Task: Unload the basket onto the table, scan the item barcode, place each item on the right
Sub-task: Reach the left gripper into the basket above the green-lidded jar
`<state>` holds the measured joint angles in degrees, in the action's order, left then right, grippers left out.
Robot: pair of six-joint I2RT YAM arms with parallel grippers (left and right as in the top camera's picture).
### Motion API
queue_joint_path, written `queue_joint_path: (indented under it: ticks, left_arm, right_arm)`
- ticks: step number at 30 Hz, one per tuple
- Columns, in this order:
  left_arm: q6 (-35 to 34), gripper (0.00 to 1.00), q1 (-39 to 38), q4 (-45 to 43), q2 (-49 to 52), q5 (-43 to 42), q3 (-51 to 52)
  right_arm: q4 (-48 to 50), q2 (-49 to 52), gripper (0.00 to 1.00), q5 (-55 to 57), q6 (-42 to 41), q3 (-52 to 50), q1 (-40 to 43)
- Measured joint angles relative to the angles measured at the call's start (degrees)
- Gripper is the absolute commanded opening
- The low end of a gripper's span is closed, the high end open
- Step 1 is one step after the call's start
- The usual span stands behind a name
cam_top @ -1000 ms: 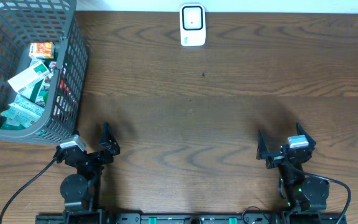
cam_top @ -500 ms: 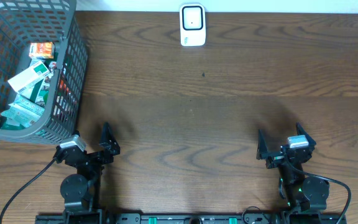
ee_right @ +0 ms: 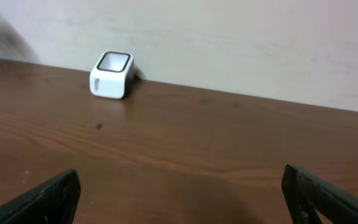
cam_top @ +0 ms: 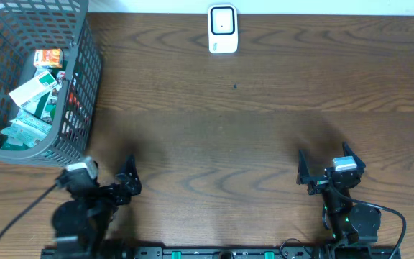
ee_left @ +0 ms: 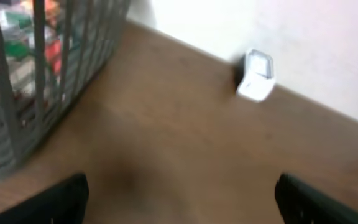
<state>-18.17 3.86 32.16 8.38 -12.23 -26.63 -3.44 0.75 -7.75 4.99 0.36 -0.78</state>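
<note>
Surface: dark brown wooden table (cam_top: 264, 129).
Container: grey plastic mesh basket (cam_top: 79, 101), far left corner; holds small printed cartons (cam_top: 33, 90), the items to scan.
Left gripper (ee_left: 179, 202): jaws apart, empty; just shifted, likely starting its reach.
Right gripper (cam_top: 324, 164): jaws apart, empty.
Device: small white barcode scanner (cam_top: 222, 29), far edge.

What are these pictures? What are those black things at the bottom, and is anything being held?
These are two robot arms at a brown wooden table. One picture looks down from above; the other two come from cameras on each wrist, so the dark corner shapes there are the arm's own fingers. The left claw and right claw are open and hold nothing. On the table stand a grey plastic mesh basket with colourful small packets inside, and a small white box-shaped scanner at the far edge.
</note>
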Motion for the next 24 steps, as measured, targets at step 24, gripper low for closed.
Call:
queue_joint_path:
  ticks: [24]
  left_arm:
    - [8.66,0.93,2.03,43.63,77.4,8.81,-97.22]
  right_arm:
    - [0.0,0.26,0.99,0.07,0.0,0.0,0.02]
